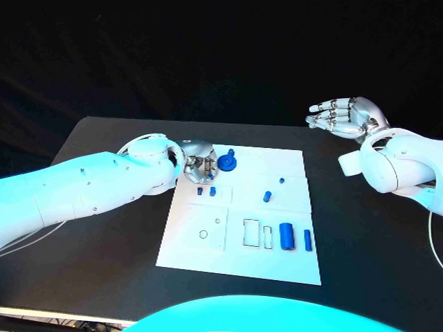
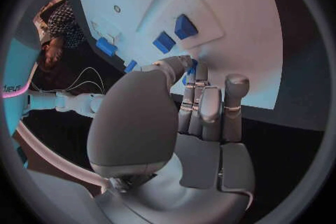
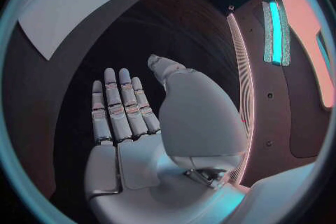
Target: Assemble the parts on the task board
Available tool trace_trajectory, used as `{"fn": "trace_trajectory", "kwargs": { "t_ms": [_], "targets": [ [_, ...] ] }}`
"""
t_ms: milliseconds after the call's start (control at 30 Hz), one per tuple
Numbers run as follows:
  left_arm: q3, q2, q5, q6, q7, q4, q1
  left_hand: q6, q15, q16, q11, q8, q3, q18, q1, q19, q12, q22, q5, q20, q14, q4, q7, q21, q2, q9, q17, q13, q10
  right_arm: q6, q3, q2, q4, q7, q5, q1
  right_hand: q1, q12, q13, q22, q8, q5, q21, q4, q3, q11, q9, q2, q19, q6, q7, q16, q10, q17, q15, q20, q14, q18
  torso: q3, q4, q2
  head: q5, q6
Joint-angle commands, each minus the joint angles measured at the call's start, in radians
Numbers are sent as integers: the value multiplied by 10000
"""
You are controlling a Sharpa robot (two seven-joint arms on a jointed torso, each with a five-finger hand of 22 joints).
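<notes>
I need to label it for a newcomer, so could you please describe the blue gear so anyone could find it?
Start at the white task board mid-table and go to its far left corner, beside the left hand. The blue gear sits there: round and toothed, unlike the small blocks and cylinders elsewhere.

The left arm [image 1: 72, 190] reaches in low, its left hand [image 1: 196, 162] curled, fingers [image 2: 199, 106] pressed side by side with the thumb bent across their tips. The right arm [image 1: 411, 169] holds the right hand [image 1: 343, 117] raised, fingers [image 3: 119, 103] straight and slightly apart, thumb out beside them.
</notes>
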Motion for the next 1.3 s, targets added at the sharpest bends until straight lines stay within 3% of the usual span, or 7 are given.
{"fn": "trace_trajectory", "kwargs": {
  "t_ms": [33, 133, 333, 500, 1133, 1300],
  "targets": [
    [-39, -28, 12, 265, -59, -11, -38, 78, -22, 18, 3, 27, -21, -167, -56, -14, -55, -14, -65, -3, -10, -49, 17, -38, 41, 20, -16, 3, 70, 137, 2, -6, 23, 90, -94, -4, 1, -17, -8, -8, -23, -4, 19, -61, 0, -17, -9, 76, 71, 58, 676, -34, 27, -9, 2, -16, 62, 42, -5, 0, -3, 7, 4],
    [-40, -57, 13, 133, -28, 19, -38, 74, -23, -11, 4, 10, -32, -143, -66, -95, -80, -122, -74, -5, -50, -55, 16, -99, 28, 21, -107, 1, 74, 127, 2, -13, 30, 103, -95, -4, 1, -17, -8, -8, -23, -4, 19, -61, 0, -17, -9, 76, 71, 58, 676, -34, 27, -9, 2, -16, 62, 42, -7, 2, 0, -2, 14],
    [-40, -80, 29, -113, -2, 42, -38, -328, 94, -206, 149, -444, -64, -32, -203, -573, -535, -698, -68, 40, -370, -55, 150, -484, -136, -85, -606, -78, -80, 132, 2, -10, 40, 103, -52, -4, 0, -17, -8, -13, -22, -4, 19, -62, 1, -17, -10, 75, 67, 59, 676, -34, 27, -12, 2, -16, 64, 42, -10, 3, -2, -5, 23],
    [-40, -91, 56, -236, -40, 27, -38, -753, 111, -294, 146, -869, -68, 23, -320, -765, -848, -946, -62, 60, -556, 9, 178, -682, -215, -202, -887, -106, -1, 141, 2, -9, 28, 88, -9, -4, 0, -17, -8, -13, -22, -4, 19, -62, 1, -17, -10, 75, 67, 59, 676, -34, 27, -12, 2, -16, 64, 42, -16, 8, -2, -9, 17],
    [-40, -153, 82, -119, -233, -16, -38, -1229, 118, -323, 156, -1282, -182, 42, -420, -820, -1188, -1086, -54, 63, -634, 73, 89, -814, -290, -325, -1024, -113, 73, 190, 2, -27, -5, -38, -116, -4, 12, -10, -6, 11, -12, -2, 33, -85, 15, -28, -13, 78, 169, 80, 666, -45, 49, -33, 0, -16, 61, 45, -8, -4, -2, 5, 29],
    [-41, -260, 76, -18, -308, -94, -38, -1330, 126, -323, 171, -1366, -201, 42, -390, -816, -1279, -1100, -44, 66, -642, 56, 51, -831, -284, -355, -1042, -116, 41, 569, 2, -36, -62, -345, -613, -4, 83, -68, -20, 154, -6, -3, 175, -205, 41, -59, -29, 11, 714, 120, 617, 25, 32, -47, -52, -26, 226, 92, -6, -1, -3, -5, 49]
  ]
}}
